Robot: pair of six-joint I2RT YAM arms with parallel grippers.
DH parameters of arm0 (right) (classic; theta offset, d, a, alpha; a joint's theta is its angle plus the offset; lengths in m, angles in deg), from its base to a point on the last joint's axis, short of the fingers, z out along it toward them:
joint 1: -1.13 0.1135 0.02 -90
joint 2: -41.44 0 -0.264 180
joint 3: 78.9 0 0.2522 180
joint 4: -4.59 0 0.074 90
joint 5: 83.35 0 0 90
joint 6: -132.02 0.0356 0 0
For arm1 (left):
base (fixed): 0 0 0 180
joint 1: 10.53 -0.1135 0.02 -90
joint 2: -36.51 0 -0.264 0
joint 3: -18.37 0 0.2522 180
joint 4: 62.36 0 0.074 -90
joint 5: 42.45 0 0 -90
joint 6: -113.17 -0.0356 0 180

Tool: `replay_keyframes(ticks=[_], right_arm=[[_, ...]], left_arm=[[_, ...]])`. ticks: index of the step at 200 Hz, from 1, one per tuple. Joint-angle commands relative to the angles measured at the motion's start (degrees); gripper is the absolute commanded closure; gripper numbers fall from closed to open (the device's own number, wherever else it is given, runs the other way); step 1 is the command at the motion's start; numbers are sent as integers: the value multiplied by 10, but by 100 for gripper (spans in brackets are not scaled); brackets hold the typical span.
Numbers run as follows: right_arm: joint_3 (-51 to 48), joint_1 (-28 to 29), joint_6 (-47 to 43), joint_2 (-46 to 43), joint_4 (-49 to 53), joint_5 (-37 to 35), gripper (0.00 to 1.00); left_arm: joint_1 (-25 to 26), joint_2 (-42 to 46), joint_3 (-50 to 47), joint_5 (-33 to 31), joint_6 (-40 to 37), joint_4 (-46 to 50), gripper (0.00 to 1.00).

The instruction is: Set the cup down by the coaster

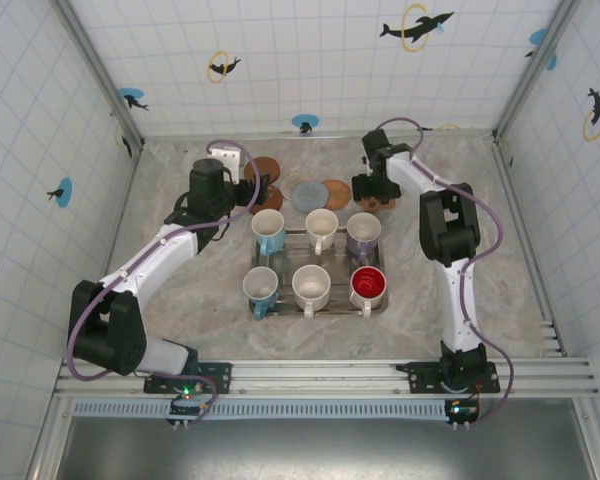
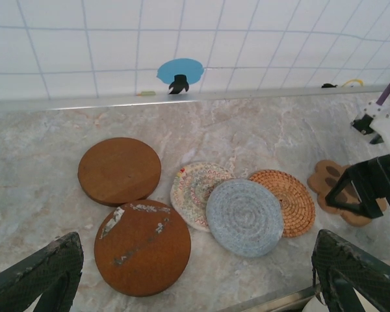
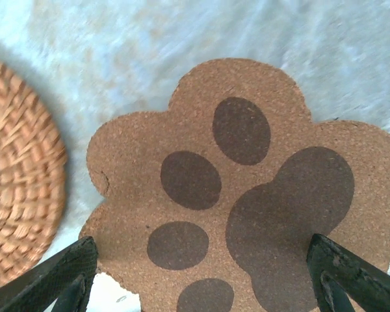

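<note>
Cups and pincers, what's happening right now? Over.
Left pincer open, near the round coasters. Right pincer part shut, moving the paw coaster. Six cups in the tray, none picked. Nothing seems to block them.

Six cups (image 1: pixel 311 287), six coasters (image 2: pixel 245 217), one metal tray (image 1: pixel 292 258).

- Bright, even, diffuse from above in the top view; only faint, soft shadows on the tabletop (image 1: pixel 510 240).
- Sharp throughout the left wrist view, with grid lines of the tiled wall (image 2: pixel 65 45) bowing near the upper edge.
- Overexposed, bluish and blurred around the paw-print coaster (image 3: pixel 247 188) in the right wrist view.
</note>
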Motion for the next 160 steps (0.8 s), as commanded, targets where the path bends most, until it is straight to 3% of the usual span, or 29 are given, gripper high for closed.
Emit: replay_keyframes(ticks=[1,160], right_arm=[[16,-26,18,43,4,-9,14],[62,-66,124,53,-35,8,16]], left_arm=[[3,2,21,-4,0,10,8],[4,-23,59,-30,1,39,8]])
